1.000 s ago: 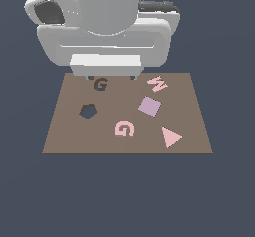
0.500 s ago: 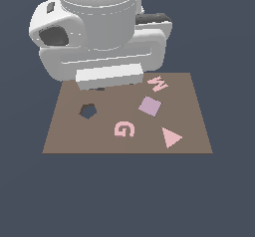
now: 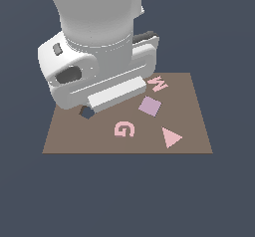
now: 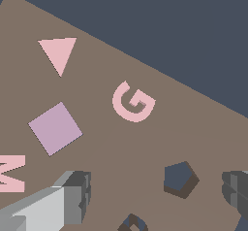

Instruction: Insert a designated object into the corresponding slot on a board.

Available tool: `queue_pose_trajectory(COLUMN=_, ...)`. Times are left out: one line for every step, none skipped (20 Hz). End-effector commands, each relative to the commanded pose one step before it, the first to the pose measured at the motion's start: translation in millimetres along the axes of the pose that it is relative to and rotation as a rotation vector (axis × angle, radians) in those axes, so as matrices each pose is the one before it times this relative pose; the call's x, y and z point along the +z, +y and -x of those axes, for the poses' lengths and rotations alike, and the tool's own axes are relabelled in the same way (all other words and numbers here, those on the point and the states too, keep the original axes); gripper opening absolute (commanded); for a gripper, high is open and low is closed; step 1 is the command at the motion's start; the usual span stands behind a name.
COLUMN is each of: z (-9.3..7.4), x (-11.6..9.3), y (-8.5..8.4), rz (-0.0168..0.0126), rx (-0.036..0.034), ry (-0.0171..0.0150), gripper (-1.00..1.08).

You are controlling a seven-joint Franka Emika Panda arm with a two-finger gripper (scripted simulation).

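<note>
On the flat brown rectangular board, a matte pale-pink G-shaped block lies untouched beyond the gripper's spread, empty grey fingers.

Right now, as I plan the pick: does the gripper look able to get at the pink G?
Probably yes. The pink G lies flat and alone on the board, apart from its neighbours; the open gripper holds nothing.

Board – matt brown, smooth; pink G matt, flat; arm housing – smooth white plastic.
</note>
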State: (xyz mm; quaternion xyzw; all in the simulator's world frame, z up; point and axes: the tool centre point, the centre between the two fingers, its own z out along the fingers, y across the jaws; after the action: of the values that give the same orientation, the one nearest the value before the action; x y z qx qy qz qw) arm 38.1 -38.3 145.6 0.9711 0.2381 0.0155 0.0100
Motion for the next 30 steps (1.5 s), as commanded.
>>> queue_pose_trajectory(z=-4.82, x=9.52, y=1.73, rz=-0.00425, rx=-0.09692, ry=-0.00037, gripper=1.00)
queue_pose_trajectory(z=-1.99, x=3.84, y=0.78, rz=-0.00159, rx=-0.03940, ry=-0.00023, gripper=1.00)
queue_pose_trajectory(z=-2.01, x=3.87, y=0.78, rz=-0.00159, rx=-0.03974, ry=-0.00024, gripper=1.00)
queue_pose_trajectory(z=-2.03, x=3.90, y=0.79, rz=-0.00159, rx=-0.04007, ry=-0.00025, gripper=1.00)
queue_pose_trajectory(z=-2.05, x=3.93, y=0.79, rz=-0.00160, rx=-0.04041, ry=-0.00026, gripper=1.00)
queue_pose_trajectory(z=-2.07, x=3.96, y=0.80, rz=-0.00160, rx=-0.04073, ry=-0.00028, gripper=1.00)
queue_pose_trajectory(z=-2.09, x=3.99, y=0.80, rz=-0.00160, rx=-0.04106, ry=-0.00029, gripper=1.00)
queue_pose_trajectory(z=-2.11, x=4.02, y=0.80, rz=-0.00160, rx=-0.04137, ry=-0.00031, gripper=1.00)
queue_pose_trajectory(z=-2.12, x=4.02, y=0.80, rz=-0.00159, rx=-0.04142, ry=-0.00033, gripper=1.00)
queue_pose_trajectory(z=-2.07, x=3.91, y=0.77, rz=-0.00154, rx=-0.04034, ry=-0.00034, gripper=1.00)
queue_pose_trajectory(z=-2.01, x=3.79, y=0.75, rz=-0.00148, rx=-0.03905, ry=-0.00035, gripper=1.00)
queue_pose_trajectory(z=-1.95, x=3.66, y=0.72, rz=-0.00143, rx=-0.03774, ry=-0.00036, gripper=1.00)
queue_pose_trajectory(z=-1.88, x=3.53, y=0.69, rz=-0.00137, rx=-0.03639, ry=-0.00036, gripper=1.00)
queue_pose_trajectory(z=-1.82, x=3.39, y=0.66, rz=-0.00131, rx=-0.03501, ry=-0.00037, gripper=1.00)
queue_pose_trajectory(z=-1.74, x=3.25, y=0.63, rz=-0.00126, rx=-0.03360, ry=-0.00037, gripper=1.00)
queue_pose_trajectory(z=-1.68, x=3.11, y=0.60, rz=-0.00120, rx=-0.03218, ry=-0.00037, gripper=1.00)
queue_pose_trajectory(z=-1.60, x=2.97, y=0.57, rz=-0.00114, rx=-0.03071, ry=-0.00037, gripper=1.00)
queue_pose_trajectory(z=-1.54, x=2.83, y=0.54, rz=-0.00109, rx=-0.02924, ry=-0.00037, gripper=1.00)
queue_pose_trajectory(z=-1.46, x=2.68, y=0.51, rz=-0.00103, rx=-0.02773, ry=-0.00037, gripper=1.00)
queue_pose_trajectory(z=-1.39, x=2.53, y=0.47, rz=-0.00098, rx=-0.02623, ry=-0.00036, gripper=1.00)
queue_pose_trajectory(z=-1.31, x=2.39, y=0.44, rz=-0.00092, rx=-0.02471, ry=-0.00036, gripper=1.00)
queue_pose_trajectory(z=-1.23, x=2.24, y=0.41, rz=-0.00086, rx=-0.02317, ry=-0.00035, gripper=1.00)
queue_pose_trajectory(z=-1.15, x=2.09, y=0.38, rz=-0.00081, rx=-0.02164, ry=-0.00034, gripper=1.00)
queue_pose_trajectory(z=-1.08, x=1.94, y=0.35, rz=-0.00075, rx=-0.02010, ry=-0.00033, gripper=1.00)
queue_pose_trajectory(z=-1.00, x=1.79, y=0.32, rz=-0.00069, rx=-0.01854, ry=-0.00031, gripper=1.00)
queue_pose_trajectory(z=-0.91, x=1.63, y=0.29, rz=-0.00064, rx=-0.01694, ry=-0.00030, gripper=1.00)
queue_pose_trajectory(z=-0.83, x=1.48, y=0.26, rz=-0.00058, rx=-0.01535, ry=-0.00028, gripper=1.00)
queue_pose_trajectory(z=-0.74, x=1.32, y=0.23, rz=-0.00052, rx=-0.01373, ry=-0.00026, gripper=1.00)
queue_pose_trajectory(z=-0.68, x=1.17, y=0.19, rz=-0.00046, rx=-0.01215, ry=-0.00024, gripper=1.00)
queue_pose_trajectory(z=-0.57, x=1.01, y=0.16, rz=-0.00040, rx=-0.01051, ry=-0.00022, gripper=1.00)
